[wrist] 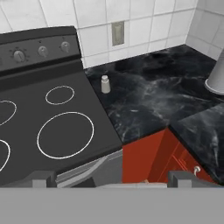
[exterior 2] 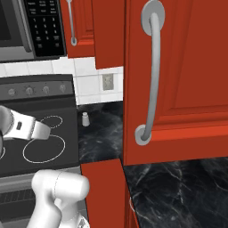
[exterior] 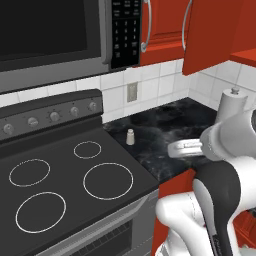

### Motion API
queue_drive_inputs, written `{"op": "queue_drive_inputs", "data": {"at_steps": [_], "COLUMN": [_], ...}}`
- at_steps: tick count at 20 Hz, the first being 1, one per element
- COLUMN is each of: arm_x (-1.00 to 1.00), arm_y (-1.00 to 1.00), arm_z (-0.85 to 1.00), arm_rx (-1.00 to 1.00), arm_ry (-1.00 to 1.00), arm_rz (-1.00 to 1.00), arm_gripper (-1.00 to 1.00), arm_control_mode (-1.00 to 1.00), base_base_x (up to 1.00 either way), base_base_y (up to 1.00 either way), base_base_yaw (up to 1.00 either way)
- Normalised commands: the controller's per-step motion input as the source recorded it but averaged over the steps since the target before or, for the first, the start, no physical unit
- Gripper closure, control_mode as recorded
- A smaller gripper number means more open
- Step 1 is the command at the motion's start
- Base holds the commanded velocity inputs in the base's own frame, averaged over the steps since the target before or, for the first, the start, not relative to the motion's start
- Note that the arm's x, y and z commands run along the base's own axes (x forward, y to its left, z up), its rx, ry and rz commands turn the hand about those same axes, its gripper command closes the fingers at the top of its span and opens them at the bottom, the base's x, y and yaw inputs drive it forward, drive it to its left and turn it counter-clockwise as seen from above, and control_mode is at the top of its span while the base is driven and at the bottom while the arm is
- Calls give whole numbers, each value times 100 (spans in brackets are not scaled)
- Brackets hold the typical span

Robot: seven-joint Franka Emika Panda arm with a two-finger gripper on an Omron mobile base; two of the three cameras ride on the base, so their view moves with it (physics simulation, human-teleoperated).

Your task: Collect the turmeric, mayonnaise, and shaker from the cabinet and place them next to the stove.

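Note:
The small pale shaker [exterior: 130, 136] [exterior 2: 85, 119] [wrist: 105, 84] stands upright on the black marbled counter [exterior: 170, 125], just right of the stove [exterior: 70, 175] [wrist: 52, 122]. My gripper [wrist: 113, 177] hangs open and empty above the stove's front right corner, a fair way short of the shaker, with its fingers spread wide. The hand [exterior: 184, 148] points left toward the stove. The red cabinet door [exterior 2: 178, 67] with its curved silver handle [exterior 2: 151, 80] stands swung open, and a shelf edge [exterior: 245, 55] shows behind it. The turmeric and the mayonnaise are out of view.
A black microwave [exterior: 50, 35] hangs over the stove. A tall white paper-towel cylinder [exterior: 232, 105] [wrist: 216, 76] stands on the counter toward the corner. A wall outlet [exterior: 132, 91] sits in the tiles. Red base drawers [wrist: 148, 162] lie below the counter edge.

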Motion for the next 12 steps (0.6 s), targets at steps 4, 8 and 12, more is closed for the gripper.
{"op": "queue_drive_inputs", "data": {"at_steps": [4,8,12], "arm_x": [0,0,0], "arm_y": [0,0,0], "arm_z": [0,0,0], "arm_rx": [0,0,0], "arm_ry": [0,0,0], "arm_rz": [0,0,0], "arm_gripper": [-100,-100,-100], "arm_control_mode": [100,100,100], "base_base_x": [-25,-25,-12], "base_base_y": [5,25,43], "base_base_yaw": [-24,-45,-47]}}
